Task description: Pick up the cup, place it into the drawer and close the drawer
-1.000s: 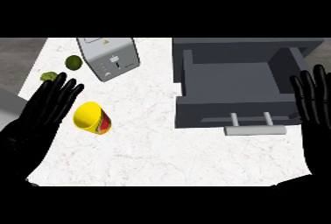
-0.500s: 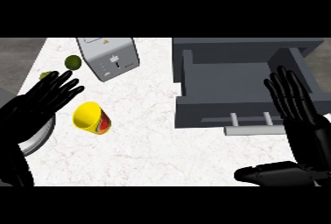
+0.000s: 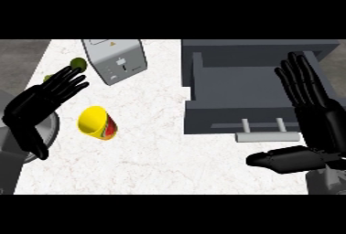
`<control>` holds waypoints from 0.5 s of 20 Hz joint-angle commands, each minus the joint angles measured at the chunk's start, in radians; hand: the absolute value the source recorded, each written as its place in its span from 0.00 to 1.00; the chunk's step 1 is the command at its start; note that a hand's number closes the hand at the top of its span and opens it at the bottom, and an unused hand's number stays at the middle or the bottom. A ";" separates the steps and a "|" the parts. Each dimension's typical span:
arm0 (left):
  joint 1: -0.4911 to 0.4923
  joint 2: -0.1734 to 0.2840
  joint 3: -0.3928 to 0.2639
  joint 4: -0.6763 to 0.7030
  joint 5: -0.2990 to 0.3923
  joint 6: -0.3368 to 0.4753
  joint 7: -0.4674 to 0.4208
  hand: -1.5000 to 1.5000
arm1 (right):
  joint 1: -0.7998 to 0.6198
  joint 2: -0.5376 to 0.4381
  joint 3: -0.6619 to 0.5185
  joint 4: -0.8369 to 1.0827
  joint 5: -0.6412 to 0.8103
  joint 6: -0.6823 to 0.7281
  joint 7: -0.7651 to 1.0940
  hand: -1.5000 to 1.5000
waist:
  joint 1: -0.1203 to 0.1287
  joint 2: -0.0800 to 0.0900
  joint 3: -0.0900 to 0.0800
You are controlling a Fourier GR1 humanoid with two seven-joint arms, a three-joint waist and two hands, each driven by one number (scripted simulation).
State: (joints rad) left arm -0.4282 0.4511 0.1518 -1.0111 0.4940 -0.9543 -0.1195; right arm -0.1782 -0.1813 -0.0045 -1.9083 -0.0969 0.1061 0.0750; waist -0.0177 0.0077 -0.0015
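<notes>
Yellow cup (image 3: 98, 122) is standing upright on the marble counter (image 3: 162, 155), well left of the open grey drawer (image 3: 250, 98) and not yet picked up. My left hand (image 3: 42, 101) sits just left of the cup, fingers spread and straight, holding nothing. Right hand (image 3: 312, 109) is over the drawer's right edge, also flat and spread (thumb sticking out toward the handle (image 3: 267, 135)). I'd say bring the left hand down around the cup's body, curl from the side so it doesn't tip over, then carry it right to the drawer.
</notes>
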 commanded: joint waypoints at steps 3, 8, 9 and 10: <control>-0.048 -0.005 0.012 0.251 -0.290 -0.068 -0.291 0.00 | -0.030 0.018 -0.006 0.028 0.010 -0.009 -0.015 0.00 | -0.007 0.003 -0.001; -0.074 0.037 -0.030 0.381 -0.423 -0.018 -0.445 0.00 | -0.101 0.022 -0.014 0.055 0.024 -0.030 0.002 0.00 | -0.011 0.006 -0.003; -0.125 -0.014 -0.049 0.424 -0.449 0.051 -0.440 0.00 | -0.125 -0.004 -0.031 0.048 -0.010 0.003 0.016 0.00 | -0.017 0.006 -0.002; -0.082 -0.006 -0.064 0.428 -0.477 0.049 -0.499 0.00 | -0.037 -0.018 -0.043 0.035 -0.023 0.037 -0.031 0.00 | -0.020 0.006 -0.002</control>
State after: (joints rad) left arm -0.5110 0.4463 0.1196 -0.6828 0.1170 -0.8420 -0.4118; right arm -0.2402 -0.1879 -0.0358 -1.8620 -0.1043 0.1202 0.0578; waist -0.0307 0.0125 -0.0034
